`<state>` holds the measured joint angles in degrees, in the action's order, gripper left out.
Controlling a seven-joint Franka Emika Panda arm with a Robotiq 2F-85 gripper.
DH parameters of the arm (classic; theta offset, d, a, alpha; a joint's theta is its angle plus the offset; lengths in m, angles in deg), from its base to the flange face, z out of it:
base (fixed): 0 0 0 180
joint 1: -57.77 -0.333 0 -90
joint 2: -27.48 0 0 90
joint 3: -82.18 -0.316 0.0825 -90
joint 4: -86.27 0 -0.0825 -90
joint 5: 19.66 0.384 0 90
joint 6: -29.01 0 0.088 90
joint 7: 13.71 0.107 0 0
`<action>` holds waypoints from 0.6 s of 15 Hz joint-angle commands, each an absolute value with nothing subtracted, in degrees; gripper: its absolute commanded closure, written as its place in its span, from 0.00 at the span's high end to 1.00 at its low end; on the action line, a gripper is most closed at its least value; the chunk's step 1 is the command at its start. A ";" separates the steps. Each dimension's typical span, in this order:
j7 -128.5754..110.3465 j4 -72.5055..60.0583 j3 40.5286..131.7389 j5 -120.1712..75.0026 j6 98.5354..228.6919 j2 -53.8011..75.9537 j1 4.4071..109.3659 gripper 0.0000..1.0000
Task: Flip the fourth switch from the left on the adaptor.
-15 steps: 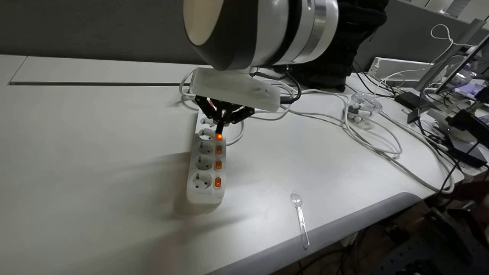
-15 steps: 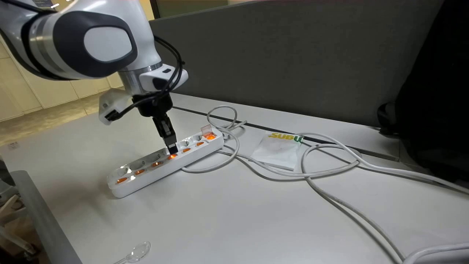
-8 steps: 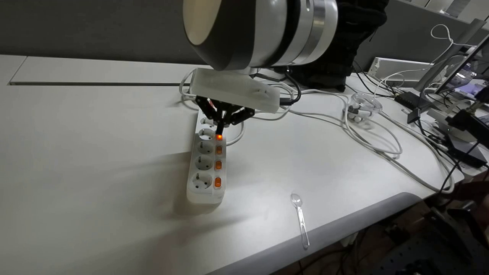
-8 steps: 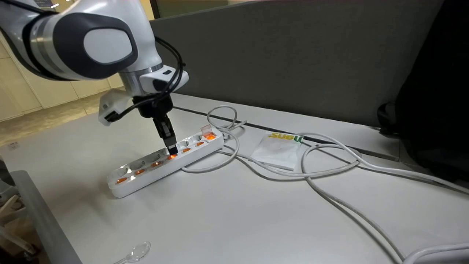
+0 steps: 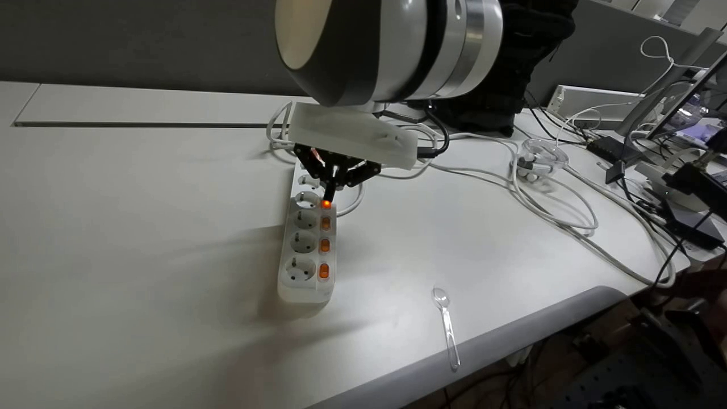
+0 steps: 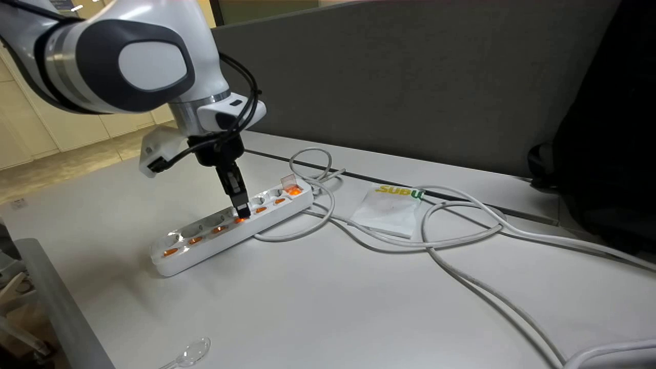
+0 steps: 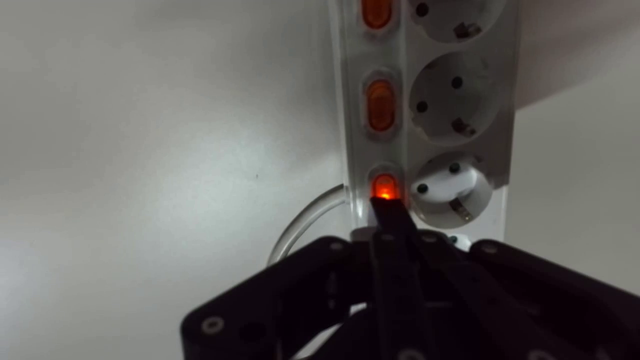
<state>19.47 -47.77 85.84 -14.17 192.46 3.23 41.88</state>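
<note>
The white adaptor (image 5: 314, 234) lies on the table, also in an exterior view (image 6: 215, 248) and the wrist view (image 7: 360, 145). It has a row of orange rocker switches beside round sockets. The fourth switch from its near end is lit; this lit switch shows in both exterior views (image 5: 326, 205) (image 6: 239, 221) and the wrist view (image 7: 384, 186). My gripper (image 5: 329, 198) is shut and empty, pointing down, also in an exterior view (image 6: 244, 214). In the wrist view its tips (image 7: 386, 201) cover the lower part of the lit switch and seem to touch it.
A larger lit switch with a raised clear cover (image 6: 293, 188) is at the adaptor's far end. White cables (image 6: 369, 236) and a paper packet (image 6: 389, 210) lie behind it. A clear plastic spoon (image 5: 446, 324) lies near the table edge. A grey partition (image 6: 410, 92) stands behind.
My gripper has shifted slightly and its tips are still over the lit switch. The switch stays lit, and the adaptor has not moved.
</note>
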 commanded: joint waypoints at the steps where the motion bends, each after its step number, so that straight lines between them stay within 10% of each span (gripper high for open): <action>1: 22.28 -46.16 87.61 -14.67 191.52 1.38 40.07 0.00; 9: 23.00 -45.81 88.43 -14.59 190.93 0.43 39.22 0.00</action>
